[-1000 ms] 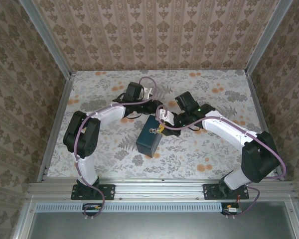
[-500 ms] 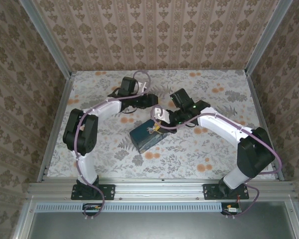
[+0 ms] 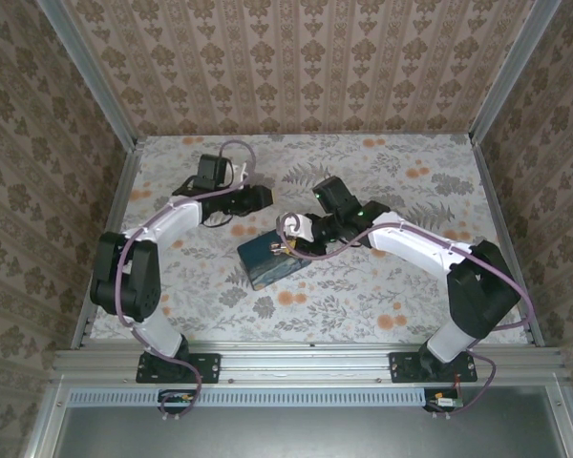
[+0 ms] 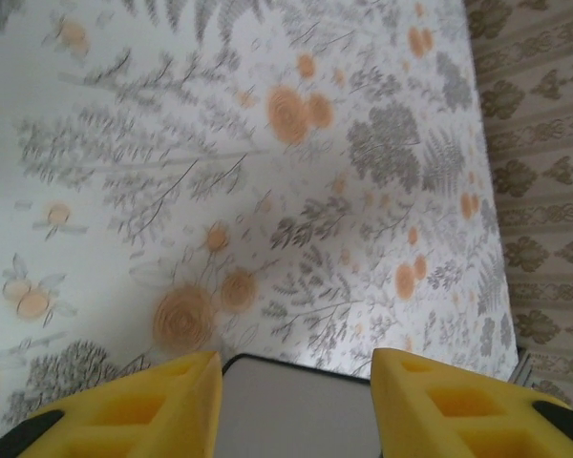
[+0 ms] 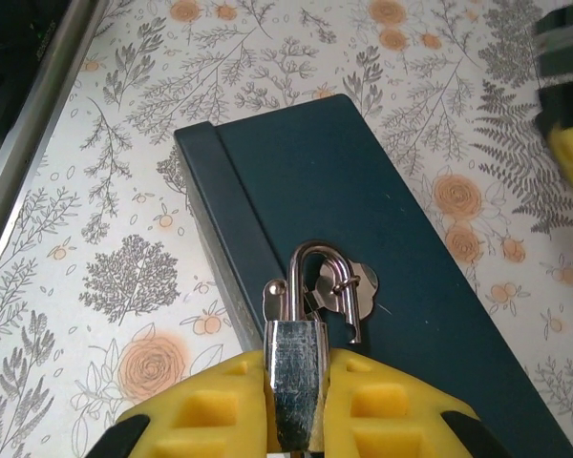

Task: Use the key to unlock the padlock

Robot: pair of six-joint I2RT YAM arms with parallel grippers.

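Padlock (image 5: 296, 382): upright, its silvery body clamped between the yellow pads of the right gripper (image 5: 296, 405). The jaws are clenched on the padlock's two flat sides. Shackle (image 5: 310, 272) arches above the body, over the lid of the blue tin (image 5: 382, 219).

Hasp plate: small and flat, fixed on the tin lid just right of the shackle. I cannot tell how it is linked to the shackle.

From above, the padlock (image 3: 285, 247) and right gripper (image 3: 292, 242) sit at the tin's (image 3: 264, 261) right end, near the middle of the table. The tin lies flat and skewed to the table edges.

Left gripper (image 4: 296, 401): jaws apart, a flat grey thing with a black rim between the pads, bare tabletop below. From above it (image 3: 259, 197) is behind and left of the tin, apart from it.

Table surface (image 3: 392, 286): pale cloth printed with grey ferns and orange flowers.

Room: brown damask wallpaper walls (image 3: 296, 67) on three sides. Aluminium rail (image 3: 306, 361) runs along the near edge and carries both arm bases. Metal posts stand at the back corners.
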